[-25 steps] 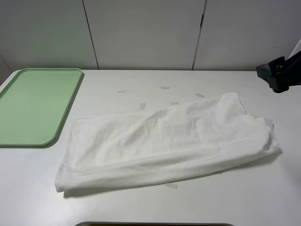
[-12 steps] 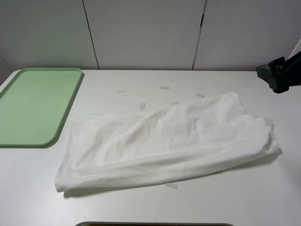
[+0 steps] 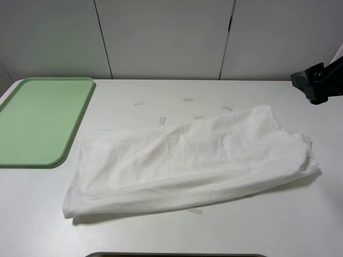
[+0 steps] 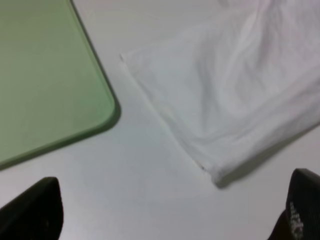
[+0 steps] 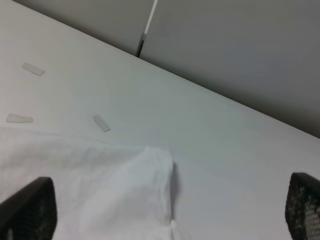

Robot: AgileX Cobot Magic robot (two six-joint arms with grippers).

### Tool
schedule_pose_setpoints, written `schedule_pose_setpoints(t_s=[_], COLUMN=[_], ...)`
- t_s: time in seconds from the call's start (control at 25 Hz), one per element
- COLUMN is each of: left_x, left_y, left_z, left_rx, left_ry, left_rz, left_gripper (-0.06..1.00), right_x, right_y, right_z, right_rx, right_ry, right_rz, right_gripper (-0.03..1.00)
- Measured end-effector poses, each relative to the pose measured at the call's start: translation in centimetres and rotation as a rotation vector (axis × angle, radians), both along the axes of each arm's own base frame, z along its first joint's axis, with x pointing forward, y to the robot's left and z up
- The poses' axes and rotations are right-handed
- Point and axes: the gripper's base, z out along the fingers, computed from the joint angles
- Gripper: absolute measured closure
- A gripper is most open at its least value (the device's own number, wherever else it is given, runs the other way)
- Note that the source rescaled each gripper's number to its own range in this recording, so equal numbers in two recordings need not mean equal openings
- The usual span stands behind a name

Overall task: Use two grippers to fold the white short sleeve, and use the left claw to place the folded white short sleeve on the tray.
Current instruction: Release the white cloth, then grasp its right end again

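Note:
The white short sleeve (image 3: 193,158) lies as a long, wrinkled folded band across the middle of the table, running from front left to right. The pale green tray (image 3: 37,118) sits empty at the table's left, apart from the shirt. The left wrist view shows the shirt's corner (image 4: 235,95) beside the tray's rounded corner (image 4: 50,85); my left gripper (image 4: 167,212) is open above bare table, holding nothing. My right gripper (image 5: 165,210) is open above the shirt's far right corner (image 5: 125,190), holding nothing. The right arm (image 3: 317,83) shows at the right edge.
Several small clear tape strips (image 3: 162,120) lie on the white table behind the shirt, and one (image 3: 195,211) lies at its front edge. A panelled wall (image 3: 166,37) stands behind the table. A dark edge (image 3: 177,255) runs along the front.

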Motion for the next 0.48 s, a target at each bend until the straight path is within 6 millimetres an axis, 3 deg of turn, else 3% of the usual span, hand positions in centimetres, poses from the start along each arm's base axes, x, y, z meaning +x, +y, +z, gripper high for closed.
schedule_pose_setpoints(t_s=[0.08, 0.48], left_x=[0.46, 0.51], left_y=[-0.21, -0.20], left_z=[-1.14, -1.14], left_rx=[0.016, 0.016], left_ry=[0.037, 0.032], left_rz=[0.000, 0.005], left_gripper=[0.06, 0.06], right_x=[0.00, -0.04], right_y=[0.01, 0.09], right_z=[-0.01, -0.05], right_rx=[0.005, 0.046], right_ry=[0.001, 0.011], right_rz=[-0.002, -0.014], right_gripper=[-0.03, -0.03])
